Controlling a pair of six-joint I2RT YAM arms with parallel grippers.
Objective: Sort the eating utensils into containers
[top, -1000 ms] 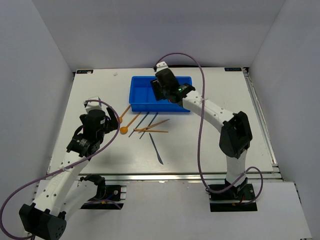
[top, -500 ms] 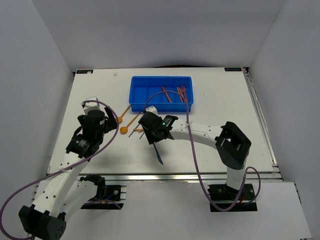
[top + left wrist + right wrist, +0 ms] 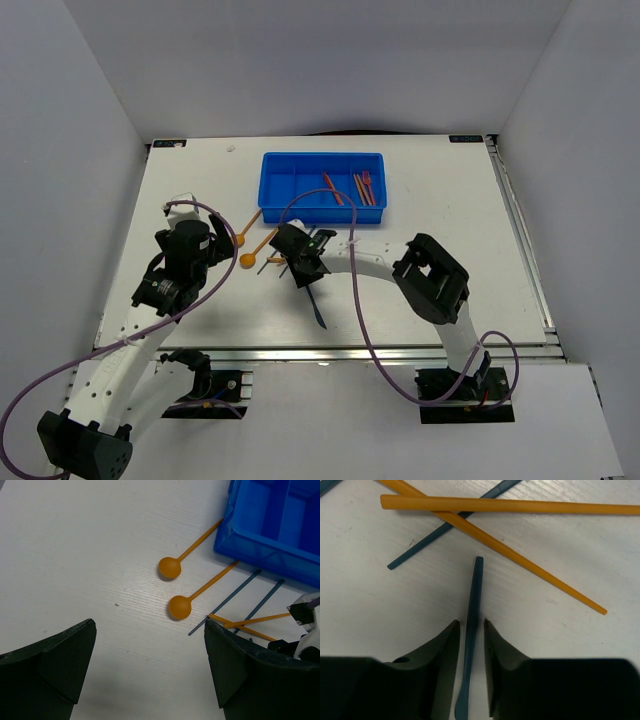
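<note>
Utensil (image 3: 473, 610), thin, dark blue, straight

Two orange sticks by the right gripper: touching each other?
Touching. The right wrist view shows the level orange stick lying across the slanted orange stick where they cross, with no gap between them.

You see a white table (image 3: 450, 200) under the right gripper (image 3: 470, 627); plain grey walls (image 3: 300, 60) stand beyond it.

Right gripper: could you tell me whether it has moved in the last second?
Yes: the right gripper left the blue tray, coming nearer, and now straddles the dark blue utensil.
</note>
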